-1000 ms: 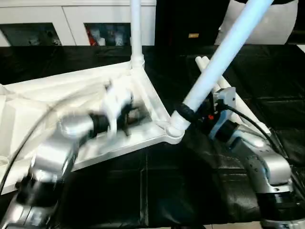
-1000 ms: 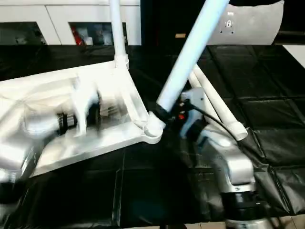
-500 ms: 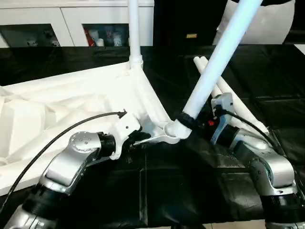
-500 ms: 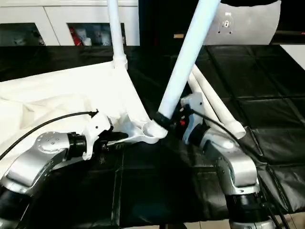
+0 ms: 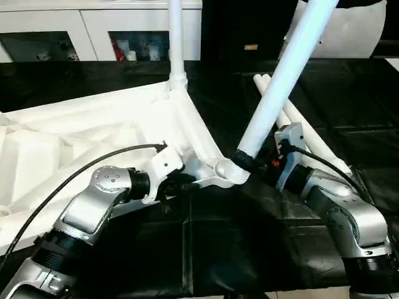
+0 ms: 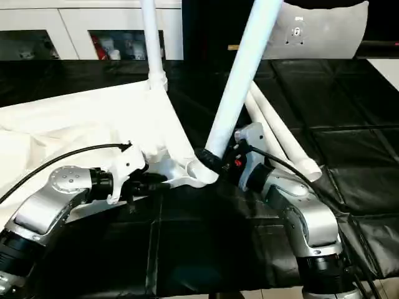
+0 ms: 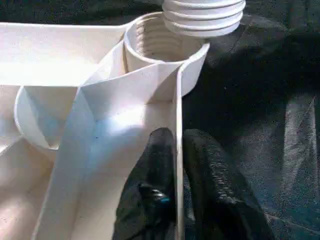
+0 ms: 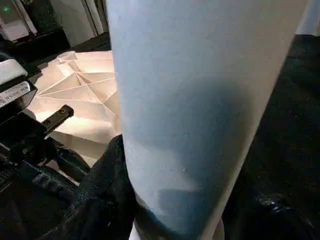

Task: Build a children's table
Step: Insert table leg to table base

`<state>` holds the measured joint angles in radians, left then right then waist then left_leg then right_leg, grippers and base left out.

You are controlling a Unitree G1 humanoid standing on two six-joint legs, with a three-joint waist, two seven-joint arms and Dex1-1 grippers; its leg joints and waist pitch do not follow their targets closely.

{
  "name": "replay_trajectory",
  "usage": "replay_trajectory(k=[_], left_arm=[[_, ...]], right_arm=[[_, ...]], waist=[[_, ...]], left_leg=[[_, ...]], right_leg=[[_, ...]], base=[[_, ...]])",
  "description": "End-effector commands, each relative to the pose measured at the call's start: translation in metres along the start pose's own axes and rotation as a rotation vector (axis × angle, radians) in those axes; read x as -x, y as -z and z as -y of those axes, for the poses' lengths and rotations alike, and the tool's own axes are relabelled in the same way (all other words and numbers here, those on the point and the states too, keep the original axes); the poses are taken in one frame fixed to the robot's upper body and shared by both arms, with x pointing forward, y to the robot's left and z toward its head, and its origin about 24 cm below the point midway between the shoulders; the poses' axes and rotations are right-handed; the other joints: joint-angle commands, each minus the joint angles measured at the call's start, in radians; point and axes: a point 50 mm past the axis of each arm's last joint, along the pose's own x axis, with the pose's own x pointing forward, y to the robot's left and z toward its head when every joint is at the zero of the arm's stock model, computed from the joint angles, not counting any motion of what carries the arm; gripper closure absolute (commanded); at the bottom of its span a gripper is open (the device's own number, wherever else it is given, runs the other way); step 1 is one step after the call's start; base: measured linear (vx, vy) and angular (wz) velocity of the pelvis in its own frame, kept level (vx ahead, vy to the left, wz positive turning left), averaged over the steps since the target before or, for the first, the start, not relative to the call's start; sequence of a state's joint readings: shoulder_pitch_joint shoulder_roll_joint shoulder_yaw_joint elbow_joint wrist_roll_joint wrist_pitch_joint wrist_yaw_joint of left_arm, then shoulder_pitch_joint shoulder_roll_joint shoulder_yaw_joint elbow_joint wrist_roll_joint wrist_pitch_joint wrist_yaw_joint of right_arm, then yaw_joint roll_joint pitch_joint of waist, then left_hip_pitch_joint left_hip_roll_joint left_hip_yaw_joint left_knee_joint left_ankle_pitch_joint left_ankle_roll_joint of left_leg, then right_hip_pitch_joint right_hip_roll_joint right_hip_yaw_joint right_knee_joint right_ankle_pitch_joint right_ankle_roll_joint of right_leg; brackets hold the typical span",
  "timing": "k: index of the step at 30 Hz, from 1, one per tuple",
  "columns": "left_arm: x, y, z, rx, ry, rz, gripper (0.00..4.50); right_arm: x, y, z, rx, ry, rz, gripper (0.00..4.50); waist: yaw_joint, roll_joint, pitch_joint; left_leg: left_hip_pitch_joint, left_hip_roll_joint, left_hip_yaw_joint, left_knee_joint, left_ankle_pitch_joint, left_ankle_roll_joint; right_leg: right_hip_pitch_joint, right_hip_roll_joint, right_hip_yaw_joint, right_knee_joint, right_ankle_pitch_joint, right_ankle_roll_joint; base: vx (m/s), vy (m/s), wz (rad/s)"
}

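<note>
The children's table top [image 5: 93,134] lies underside up on the black work table, with one white leg [image 5: 176,37] standing upright in its far corner socket. My right gripper [image 5: 254,163] is shut on a second leg [image 5: 280,75]. This leg leans to the right, and its threaded end [image 7: 204,17] sits just over the near corner socket [image 7: 150,50]. My left gripper [image 7: 177,150] is shut on the thin rim wall [image 7: 178,100] of the table top, just short of that socket, one black finger on each side. Two more legs [image 5: 302,128] lie flat behind my right arm.
The black cover [image 5: 218,249] runs to the front edge just below my forearms. White cabinets [image 5: 93,25] line the back. A light grey rounded object [image 5: 365,31] stands at the back right.
My left arm swung from over the table top down to the near corner, and its fingers closed on the rim wall. My right gripper kept the tilted leg at the socket.
</note>
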<state>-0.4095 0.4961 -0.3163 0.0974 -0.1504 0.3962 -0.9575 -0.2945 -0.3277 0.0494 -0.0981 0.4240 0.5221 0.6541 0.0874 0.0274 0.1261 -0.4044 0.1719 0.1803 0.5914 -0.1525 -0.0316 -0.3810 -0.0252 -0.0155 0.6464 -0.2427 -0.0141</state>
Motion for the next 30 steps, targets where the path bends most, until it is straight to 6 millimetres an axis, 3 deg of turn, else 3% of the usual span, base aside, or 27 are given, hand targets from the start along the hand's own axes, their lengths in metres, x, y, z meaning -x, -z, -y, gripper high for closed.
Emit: replay_trajectory(k=[1,5,9,14,15,17,24,30], left_arm=[[0.001,0.012,-0.001,0.023,0.012,-0.077,4.20],[0.003,0.014,-0.001,0.002,0.022,-0.114,4.50],[0.005,0.013,0.000,-0.022,0.047,-0.128,4.50],[0.007,0.010,0.005,-0.053,0.115,-0.102,4.50],[0.009,0.011,0.010,-0.080,0.168,-0.110,4.50],[0.010,0.011,0.013,-0.096,0.204,-0.109,4.50],[0.013,0.008,0.012,-0.122,0.233,-0.090,4.50],[0.013,0.007,0.006,-0.139,0.201,-0.079,4.50]], right_arm=[[-0.003,-0.006,-0.001,0.024,-0.015,-0.007,2.60],[-0.005,-0.006,-0.004,0.031,-0.042,-0.018,2.60],[-0.010,-0.003,-0.007,0.046,-0.083,-0.065,2.60],[-0.011,0.003,-0.007,0.046,-0.104,-0.126,2.60],[-0.012,0.008,-0.006,0.060,-0.111,-0.155,2.60],[-0.012,0.011,-0.006,0.052,-0.108,-0.171,2.60],[-0.010,0.019,-0.005,0.039,-0.120,-0.237,2.61],[-0.006,0.026,0.000,-0.038,-0.088,-0.209,2.61]], waist=[[0.001,0.008,-0.078],[0.001,0.005,-0.078],[-0.001,0.001,-0.076],[0.000,0.003,-0.074],[0.001,-0.001,-0.075],[0.000,0.003,-0.074],[0.002,-0.003,-0.071],[0.004,0.001,-0.073]], left_leg=[[0.032,0.057,-0.030,-0.065,-0.173,-0.001],[0.032,0.058,-0.029,-0.065,-0.161,0.001],[0.032,0.057,-0.028,-0.066,-0.164,0.004],[0.035,0.060,-0.028,-0.069,-0.177,-0.005],[0.034,0.060,-0.029,-0.069,-0.175,-0.004],[0.035,0.060,-0.028,-0.070,-0.173,-0.002],[0.036,0.061,-0.027,-0.073,-0.198,-0.011],[0.036,0.061,-0.027,-0.072,-0.192,-0.010]], right_leg=[[0.031,-0.107,0.047,-0.082,-0.040,-0.228],[0.031,-0.109,0.048,-0.082,-0.034,-0.226],[0.031,-0.107,0.048,-0.084,-0.041,-0.223],[0.027,-0.109,0.049,-0.087,-0.087,-0.216],[0.028,-0.110,0.049,-0.086,-0.079,-0.216],[0.026,-0.110,0.049,-0.085,-0.071,-0.214],[0.025,-0.110,0.050,-0.088,-0.097,-0.212],[0.024,-0.110,0.050,-0.087,-0.082,-0.213]], base=[[0.000,0.000,0.00],[0.000,0.000,0.00],[0.000,0.000,0.00],[0.000,0.000,0.00],[0.000,0.000,0.00],[0.000,0.000,0.00],[0.000,0.000,0.00],[0.000,0.000,0.00]])
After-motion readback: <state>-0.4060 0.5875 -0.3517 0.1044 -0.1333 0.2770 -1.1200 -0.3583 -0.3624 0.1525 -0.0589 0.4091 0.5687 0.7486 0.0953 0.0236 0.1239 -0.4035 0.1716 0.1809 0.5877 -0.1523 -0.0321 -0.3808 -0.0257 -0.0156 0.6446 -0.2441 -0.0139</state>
